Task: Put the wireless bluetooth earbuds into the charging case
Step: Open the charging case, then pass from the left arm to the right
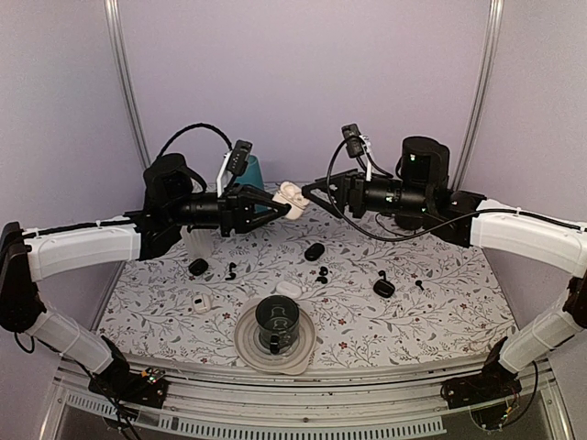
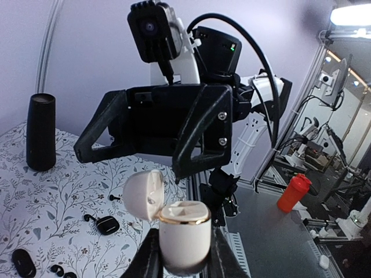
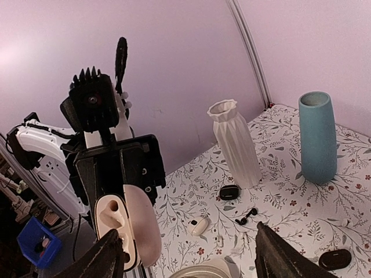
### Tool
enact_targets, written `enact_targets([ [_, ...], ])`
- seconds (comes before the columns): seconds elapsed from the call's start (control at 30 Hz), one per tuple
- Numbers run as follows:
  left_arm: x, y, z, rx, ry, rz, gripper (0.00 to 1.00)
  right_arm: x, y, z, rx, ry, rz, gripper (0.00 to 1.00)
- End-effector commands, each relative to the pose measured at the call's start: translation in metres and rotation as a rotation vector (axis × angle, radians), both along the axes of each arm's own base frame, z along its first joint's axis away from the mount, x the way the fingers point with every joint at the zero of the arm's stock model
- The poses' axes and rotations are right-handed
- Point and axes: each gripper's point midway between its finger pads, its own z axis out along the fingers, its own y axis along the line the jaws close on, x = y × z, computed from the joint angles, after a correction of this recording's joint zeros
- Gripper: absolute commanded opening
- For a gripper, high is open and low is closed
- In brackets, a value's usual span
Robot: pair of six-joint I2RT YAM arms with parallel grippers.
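Overhead view is the only one with the whole table [image 1: 440, 302]. My left pincer [image 1: 278, 203] and right pincer [image 1: 314, 192] face each other tip to tip above the far edge of the surface. The white charging case [image 1: 292, 193] sits between them, raised off the cloth.

The left wrist view settles the grip. The left fingers [image 2: 148, 258] are clenched on the case body from both sides, with the lid swung open to one side. That view alone shows a black cylinder [image 2: 40, 132] upright on the surface and a red bottle [image 2: 295, 193] off the table.

The right wrist view shows the case from the front, with a hollow socket visible in its body. The right fingers [image 3: 107, 260] are spread wide and closing, not yet gripping, with the case between them. This view also shows the white ribbed vase [image 3: 235, 142] and the teal vase [image 3: 317, 136] in full. Overhead, the teal one is mostly hidden behind the left arm.

The wireless bluetooth earbuds [image 1: 321, 273] lie loose on the surface. A couple are near the middle, two are left of that and one is toward the right edge. All are below both pincers, nearer the front edge and well apart from them. Black cases [image 1: 315, 251] lie among them. A plate [image 1: 248, 344] holding a black cup [image 1: 276, 323] sits at the near edge.
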Motion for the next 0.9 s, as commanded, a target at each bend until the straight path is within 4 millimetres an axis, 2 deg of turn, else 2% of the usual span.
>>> enact_targets([
  [0.0, 0.001, -0.001, 0.012, -0.02, 0.0, 0.008, 0.0, -0.008, 0.002, 0.011, 0.032, -0.003, 0.053, 0.75],
  [0.3, -0.001, -0.001, 0.013, -0.024, -0.003, -0.01, 0.0, -0.012, 0.011, 0.009, 0.044, 0.028, 0.11, 0.51],
  [0.47, -0.002, -0.002, 0.013, -0.028, -0.011, -0.015, 0.0, -0.017, 0.016, 0.002, 0.043, 0.059, 0.154, 0.45],
  [0.63, -0.002, -0.003, 0.013, -0.026, -0.013, -0.019, 0.0, -0.019, 0.018, 0.005, 0.061, 0.076, 0.175, 0.37],
  [0.87, -0.001, -0.004, 0.01, -0.019, -0.011, -0.022, 0.0, -0.023, 0.019, 0.008, 0.079, 0.091, 0.198, 0.21],
])
